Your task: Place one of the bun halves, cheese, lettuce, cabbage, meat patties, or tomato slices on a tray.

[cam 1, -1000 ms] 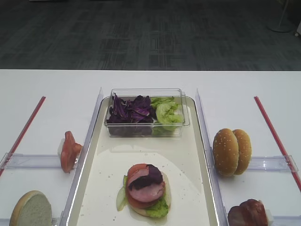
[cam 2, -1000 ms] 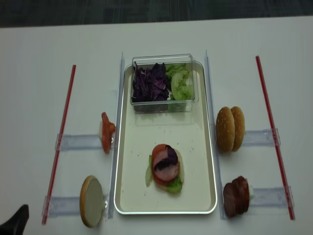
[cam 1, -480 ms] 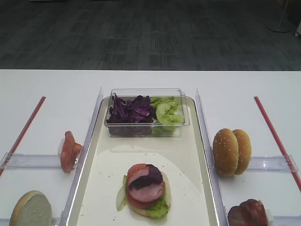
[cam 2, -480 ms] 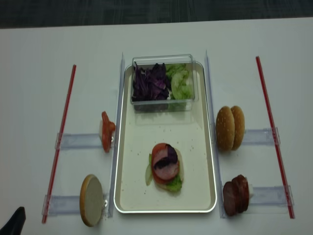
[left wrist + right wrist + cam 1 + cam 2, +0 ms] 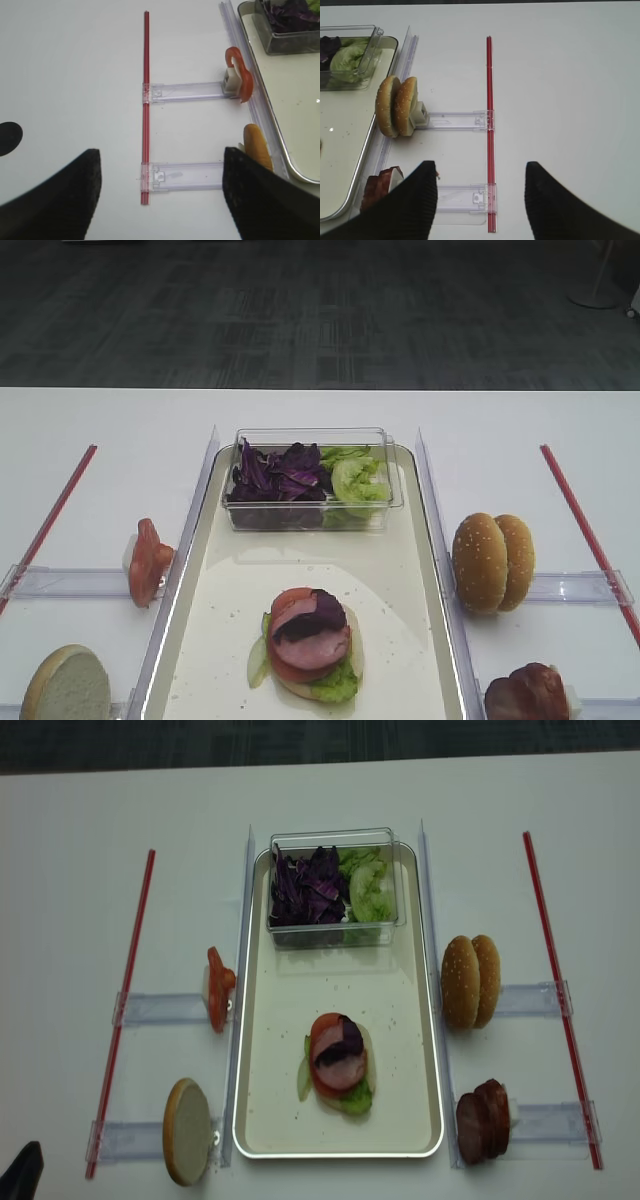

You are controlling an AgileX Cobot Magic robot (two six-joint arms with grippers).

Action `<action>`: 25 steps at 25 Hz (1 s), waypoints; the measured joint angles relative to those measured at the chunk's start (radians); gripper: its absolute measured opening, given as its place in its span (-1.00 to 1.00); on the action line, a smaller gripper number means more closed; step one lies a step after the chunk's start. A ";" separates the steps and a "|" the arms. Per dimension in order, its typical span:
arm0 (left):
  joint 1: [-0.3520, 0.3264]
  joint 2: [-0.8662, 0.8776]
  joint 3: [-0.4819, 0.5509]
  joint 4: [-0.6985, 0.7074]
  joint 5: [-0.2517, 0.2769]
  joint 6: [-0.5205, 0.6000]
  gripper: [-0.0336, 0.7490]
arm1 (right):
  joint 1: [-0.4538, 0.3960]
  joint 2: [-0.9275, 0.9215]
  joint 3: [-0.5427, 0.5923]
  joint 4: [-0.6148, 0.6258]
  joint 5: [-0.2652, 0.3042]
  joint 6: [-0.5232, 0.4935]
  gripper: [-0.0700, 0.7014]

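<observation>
The cream tray [image 5: 400, 570] holds a stack with a purple cabbage [image 5: 312, 612] piece on top of a pink meat slice, tomato and lettuce. Two bun halves [image 5: 492, 562] stand on edge right of the tray, and one bun half [image 5: 68, 685] stands at the front left. Tomato slices [image 5: 148, 560] stand left of the tray, meat patties [image 5: 528, 692] at the front right. No cheese shows. My left gripper [image 5: 161, 151] hangs open over a clear rail near the front left, empty. My right gripper [image 5: 480, 165] is open and empty above the right rails.
A clear plastic box [image 5: 312, 480] at the tray's far end holds purple cabbage and green lettuce. Red strips [image 5: 125, 1000] [image 5: 555, 990] run along both sides. Clear rails [image 5: 185, 175] [image 5: 455, 120] hold the ingredients. The table's far edge meets dark floor.
In the realsense view the left gripper's dark tip has drawn back toward the bottom left corner. Nothing on the table has moved.
</observation>
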 joint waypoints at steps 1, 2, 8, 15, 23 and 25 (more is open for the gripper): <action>0.000 0.000 0.000 0.005 0.000 -0.013 0.29 | 0.000 0.000 0.000 0.000 0.000 0.000 0.28; 0.000 0.000 0.000 0.005 0.000 -0.017 0.29 | 0.000 0.000 0.000 0.000 0.000 0.000 0.28; 0.000 0.000 0.000 0.008 0.000 -0.024 0.29 | 0.000 0.000 0.000 0.000 0.000 0.000 0.28; 0.000 0.000 0.000 0.009 0.000 -0.024 0.29 | 0.000 0.000 0.000 0.000 0.000 0.000 0.28; 0.000 0.000 0.000 0.009 0.000 -0.024 0.29 | 0.000 0.000 0.000 0.000 0.000 0.000 0.28; 0.000 0.000 0.000 0.009 0.000 -0.024 0.29 | 0.000 0.000 0.000 0.000 0.000 0.000 0.28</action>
